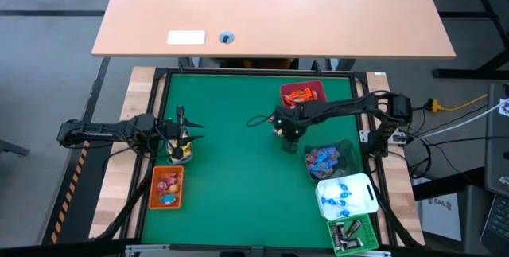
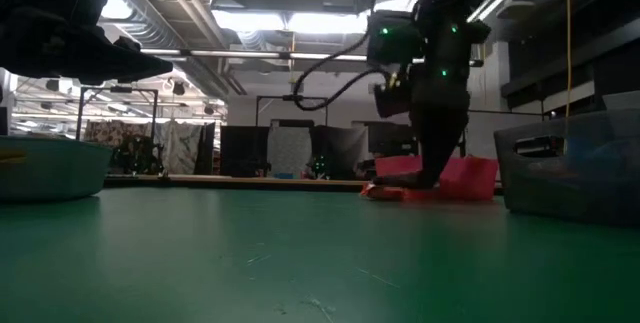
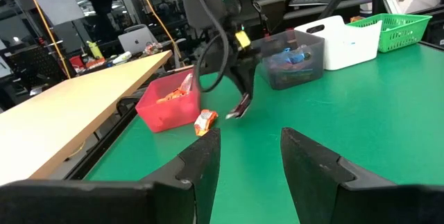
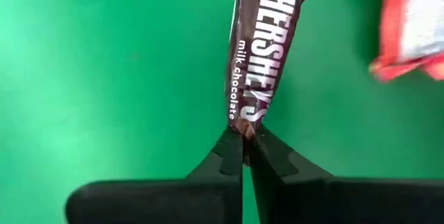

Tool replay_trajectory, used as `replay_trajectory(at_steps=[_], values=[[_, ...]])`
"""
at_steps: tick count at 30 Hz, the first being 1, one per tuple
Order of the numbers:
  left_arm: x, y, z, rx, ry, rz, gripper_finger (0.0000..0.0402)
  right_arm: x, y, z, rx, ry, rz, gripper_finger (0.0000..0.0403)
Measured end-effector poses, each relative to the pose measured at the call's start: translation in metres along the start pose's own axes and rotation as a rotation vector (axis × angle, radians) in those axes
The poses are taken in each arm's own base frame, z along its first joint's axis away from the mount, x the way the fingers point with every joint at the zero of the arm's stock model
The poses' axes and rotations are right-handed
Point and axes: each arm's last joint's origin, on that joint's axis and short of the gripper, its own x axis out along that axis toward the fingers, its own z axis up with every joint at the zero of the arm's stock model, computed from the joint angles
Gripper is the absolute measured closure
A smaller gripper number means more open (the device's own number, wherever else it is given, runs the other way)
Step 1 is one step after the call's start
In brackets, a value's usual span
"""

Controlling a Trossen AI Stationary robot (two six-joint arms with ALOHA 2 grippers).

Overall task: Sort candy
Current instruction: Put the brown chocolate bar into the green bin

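**K:** Right hand is pressed together on the tail end of a dark brown chocolate bar, down on the green worktop just in front of the red bin.

**M:** Solid grip?

**K:** Thin. It's pinching only the wrapper's end seam, with the bar's body sticking out beyond the fingertips. Light and stiffish inside, I'd say, but the foil is slick and could slide or tear on a lift. A bite across the middle would be safer.

**M:** Anything close by?

**K:** An orange-red sweet lies just beside it, apart from it.

**M:** Left side?

**K:** Left hand is spread, holding nothing, waiting over a small bin near the orange bin.
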Motion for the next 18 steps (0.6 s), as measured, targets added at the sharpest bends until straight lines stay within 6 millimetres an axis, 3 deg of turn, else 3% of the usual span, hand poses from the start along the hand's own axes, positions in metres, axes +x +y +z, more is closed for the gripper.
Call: replay_trajectory(at_steps=[5, 8, 13, 18], values=[[0.000, 0.000, 0.000, 0.000, 0.000, 0.000, 0.0261, -0.018, 0.011, 0.005, -0.009, 0.078, 0.132, 0.0397], [0.000, 0.000, 0.000, 0.000, 0.000, 0.000, 0.0261, -0.027, 0.028, 0.004, -0.037, 0.130, 0.190, 0.0399], [0.000, 0.000, 0.000, 0.000, 0.000, 0.000, 0.0261, -0.040, 0.080, -0.005, -0.108, 0.208, 0.282, 0.0398], [0.000, 0.000, 0.000, 0.000, 0.000, 0.000, 0.0261, -0.056, 0.143, -0.032, -0.222, 0.302, 0.322, 0.0397]])
